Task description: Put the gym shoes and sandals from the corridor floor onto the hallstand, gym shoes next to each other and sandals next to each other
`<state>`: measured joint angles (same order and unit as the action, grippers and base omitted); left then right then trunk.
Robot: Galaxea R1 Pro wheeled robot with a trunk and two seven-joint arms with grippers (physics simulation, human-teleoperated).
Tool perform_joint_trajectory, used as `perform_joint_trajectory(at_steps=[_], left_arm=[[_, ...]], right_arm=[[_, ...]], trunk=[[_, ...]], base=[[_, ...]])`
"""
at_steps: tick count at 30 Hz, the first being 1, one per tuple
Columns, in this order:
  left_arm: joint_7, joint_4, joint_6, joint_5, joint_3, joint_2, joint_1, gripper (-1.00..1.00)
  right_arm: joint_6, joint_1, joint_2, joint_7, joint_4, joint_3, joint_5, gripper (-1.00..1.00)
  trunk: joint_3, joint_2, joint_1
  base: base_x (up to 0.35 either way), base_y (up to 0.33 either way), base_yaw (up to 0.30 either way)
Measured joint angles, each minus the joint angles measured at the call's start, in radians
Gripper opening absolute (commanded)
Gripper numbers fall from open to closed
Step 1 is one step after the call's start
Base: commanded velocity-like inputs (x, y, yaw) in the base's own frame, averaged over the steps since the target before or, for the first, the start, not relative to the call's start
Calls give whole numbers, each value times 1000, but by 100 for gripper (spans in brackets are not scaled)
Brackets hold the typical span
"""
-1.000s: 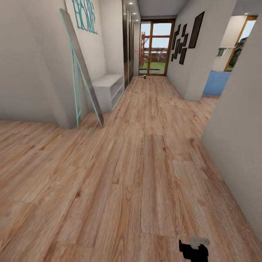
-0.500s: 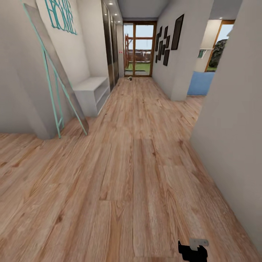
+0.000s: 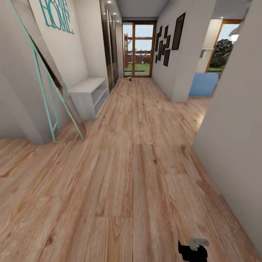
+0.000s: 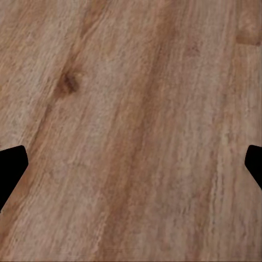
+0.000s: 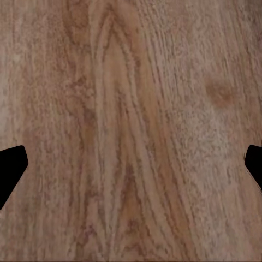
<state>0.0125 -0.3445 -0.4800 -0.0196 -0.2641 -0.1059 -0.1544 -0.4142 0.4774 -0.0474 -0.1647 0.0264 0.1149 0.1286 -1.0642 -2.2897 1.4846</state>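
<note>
The hallstand (image 3: 89, 95), a low light-grey cabinet with a flat top and open shelves, stands against the left wall partway down the corridor. Wood-plank corridor floor (image 3: 138, 153) runs ahead of me to a glass door. Far off by that door lies a small dark and pale object (image 3: 128, 78), too small to identify. I cannot make out the gym shoes or the sandals. My left gripper (image 4: 131, 169) is open over bare planks, holding nothing. My right gripper (image 5: 131, 169) is open over bare planks too. A black part of my right arm (image 3: 193, 251) shows at the head view's lower edge.
A tall mirror on a teal frame (image 3: 47, 83) leans on the left wall corner just before the hallstand. A grey wall (image 3: 236, 138) is close on my right. Behind it, an opening shows a blue piece of furniture (image 3: 203, 84). Dark picture frames (image 3: 171, 40) hang on the right wall.
The whole head view has shifted, so the camera has moved: the mirror and hallstand now sit further left and look larger. The black arm part stays at the lower edge.
</note>
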Motion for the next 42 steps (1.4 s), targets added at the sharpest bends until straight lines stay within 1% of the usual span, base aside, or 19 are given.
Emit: perform_joint_trajectory(at_steps=[18,42], left_arm=[[0,0,0,0,0,0,0,100],[0,0,0,0,0,0,0,100]], right_arm=[[0,0,0,-1,0,0,-1,100],[0,-1,0,-1,0,0,-1,100]], trunk=[[3,0,0],[38,0,0]], base=[[339,0,0],[339,0,0]])
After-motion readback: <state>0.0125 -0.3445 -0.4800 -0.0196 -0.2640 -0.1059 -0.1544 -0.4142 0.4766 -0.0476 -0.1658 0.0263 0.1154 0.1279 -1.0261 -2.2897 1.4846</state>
